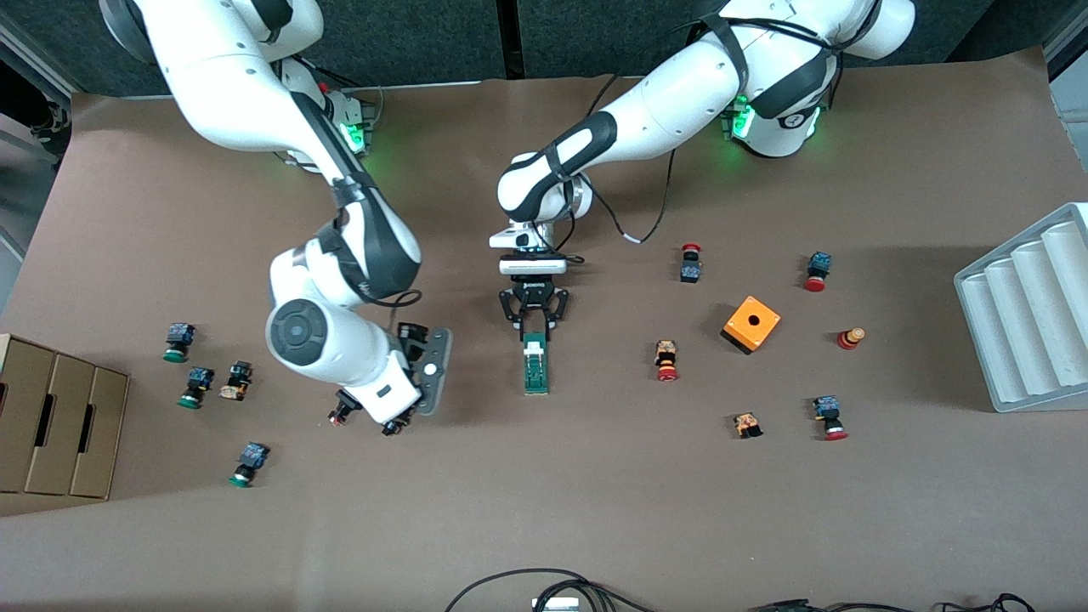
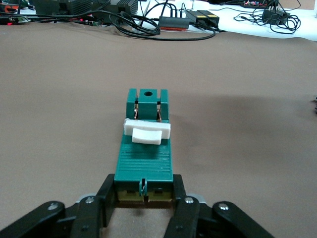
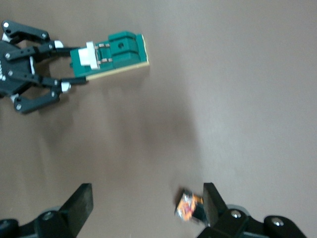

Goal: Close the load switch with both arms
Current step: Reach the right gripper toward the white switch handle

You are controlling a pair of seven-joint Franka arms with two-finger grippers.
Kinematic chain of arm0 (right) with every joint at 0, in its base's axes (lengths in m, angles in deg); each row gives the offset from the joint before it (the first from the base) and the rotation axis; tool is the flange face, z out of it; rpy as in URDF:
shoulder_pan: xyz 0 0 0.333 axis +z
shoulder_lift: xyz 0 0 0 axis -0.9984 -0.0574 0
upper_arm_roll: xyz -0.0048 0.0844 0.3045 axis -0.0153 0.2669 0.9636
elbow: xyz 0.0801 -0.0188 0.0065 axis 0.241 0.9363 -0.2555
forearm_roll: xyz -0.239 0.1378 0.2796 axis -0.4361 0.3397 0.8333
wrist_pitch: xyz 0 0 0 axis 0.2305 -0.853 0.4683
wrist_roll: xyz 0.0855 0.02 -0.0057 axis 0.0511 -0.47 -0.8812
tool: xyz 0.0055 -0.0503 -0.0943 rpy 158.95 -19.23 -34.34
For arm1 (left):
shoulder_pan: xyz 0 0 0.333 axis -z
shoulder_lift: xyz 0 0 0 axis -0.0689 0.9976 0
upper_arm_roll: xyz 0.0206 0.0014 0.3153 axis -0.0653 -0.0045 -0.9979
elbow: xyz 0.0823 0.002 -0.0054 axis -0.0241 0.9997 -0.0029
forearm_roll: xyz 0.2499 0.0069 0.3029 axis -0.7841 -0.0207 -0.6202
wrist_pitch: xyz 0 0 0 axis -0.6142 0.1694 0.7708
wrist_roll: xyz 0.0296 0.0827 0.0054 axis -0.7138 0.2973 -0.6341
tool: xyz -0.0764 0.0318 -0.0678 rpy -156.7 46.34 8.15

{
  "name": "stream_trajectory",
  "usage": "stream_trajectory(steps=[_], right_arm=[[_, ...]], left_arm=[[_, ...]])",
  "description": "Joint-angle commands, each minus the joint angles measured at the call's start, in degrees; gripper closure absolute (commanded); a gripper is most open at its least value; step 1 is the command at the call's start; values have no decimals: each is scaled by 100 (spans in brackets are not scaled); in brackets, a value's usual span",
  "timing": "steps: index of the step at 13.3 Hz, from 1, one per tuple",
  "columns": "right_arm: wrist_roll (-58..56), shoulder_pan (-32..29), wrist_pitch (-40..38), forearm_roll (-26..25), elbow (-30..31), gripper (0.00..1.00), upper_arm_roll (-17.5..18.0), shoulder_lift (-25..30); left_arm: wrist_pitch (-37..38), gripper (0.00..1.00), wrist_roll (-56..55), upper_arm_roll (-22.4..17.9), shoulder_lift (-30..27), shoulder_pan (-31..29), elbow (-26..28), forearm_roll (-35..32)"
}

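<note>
Switch (image 1: pixel 535 365): flat on the table, one end pinched in my left gripper (image 1: pixel 534 327). My right gripper (image 1: pixel 406 416): spread wide, hovering over the table beside the switch.

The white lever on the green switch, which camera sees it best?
The left wrist view sees it best: the white lever lies close and centred across the load switch, whose end the left gripper clamps. The right wrist view shows it small and off to one edge; the front view shows it as a tiny white patch from above.
</note>
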Motion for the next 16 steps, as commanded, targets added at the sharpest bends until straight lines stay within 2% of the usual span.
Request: stream_trajectory(steps=[1, 8, 16], right_arm=[[81, 347, 395, 153, -87, 1, -60, -240], [546, 980, 931, 144, -87, 1, -77, -469], [775, 1411, 1494, 118, -70, 1, -165, -759]], left_arm=[[98, 51, -51, -191, 74, 105, -99, -117], [98, 51, -60, -201, 65, 132, -107, -109], [98, 51, -60, -192, 65, 132, -108, -109]])
